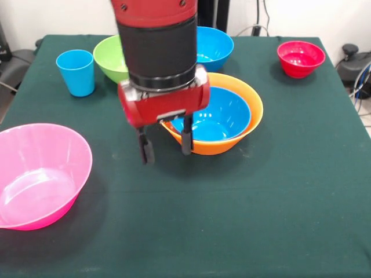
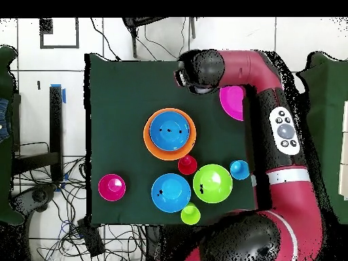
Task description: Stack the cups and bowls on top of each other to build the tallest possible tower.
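The tower is a big orange bowl [image 1: 255, 111] [image 2: 148, 136] with a blue bowl [image 1: 219, 116] [image 2: 169, 130] nested inside it, at mid table. My gripper [image 1: 166, 146] hangs open and empty well above the cloth, at the orange bowl's near-left rim. A large pink bowl [image 1: 37, 174] [image 2: 232, 102] sits apart at the left. A second blue bowl [image 1: 213, 46] [image 2: 170, 192], a lime green bowl [image 1: 107, 58] [image 2: 213, 183] and a small red bowl [image 1: 300, 58] [image 2: 111, 187] stand at the back. The cups are light blue [image 1: 75, 72] [image 2: 239, 170], red [image 2: 187, 164] and lime green [image 2: 190, 214].
The dark green tablecloth [image 1: 232, 220] covers the whole table. My arm hides the red and lime green cups in the front view and part of the pink bowl from overhead. Cables lie on the floor around the table.
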`<state>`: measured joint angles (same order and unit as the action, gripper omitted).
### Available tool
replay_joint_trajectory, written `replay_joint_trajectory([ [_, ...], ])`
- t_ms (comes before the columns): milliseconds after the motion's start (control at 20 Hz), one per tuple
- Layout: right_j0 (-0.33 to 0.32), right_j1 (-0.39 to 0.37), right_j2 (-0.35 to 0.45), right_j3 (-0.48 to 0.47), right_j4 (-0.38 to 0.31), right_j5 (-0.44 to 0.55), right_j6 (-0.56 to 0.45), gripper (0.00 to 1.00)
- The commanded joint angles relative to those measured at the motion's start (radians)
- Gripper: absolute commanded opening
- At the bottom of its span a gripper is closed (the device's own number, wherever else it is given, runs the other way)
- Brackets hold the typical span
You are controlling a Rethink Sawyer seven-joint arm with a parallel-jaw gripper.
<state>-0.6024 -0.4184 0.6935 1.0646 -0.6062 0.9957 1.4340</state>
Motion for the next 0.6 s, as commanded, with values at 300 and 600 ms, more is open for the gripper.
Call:
replay_joint_trajectory([
  [300, 0.014, 0.114, 0.02, -0.209, -0.069, 0.149, -0.467, 1.0],
  [600, 0.002, 0.149, 0.016, -0.29, -0.059, 0.191, -0.51, 1.0],
])
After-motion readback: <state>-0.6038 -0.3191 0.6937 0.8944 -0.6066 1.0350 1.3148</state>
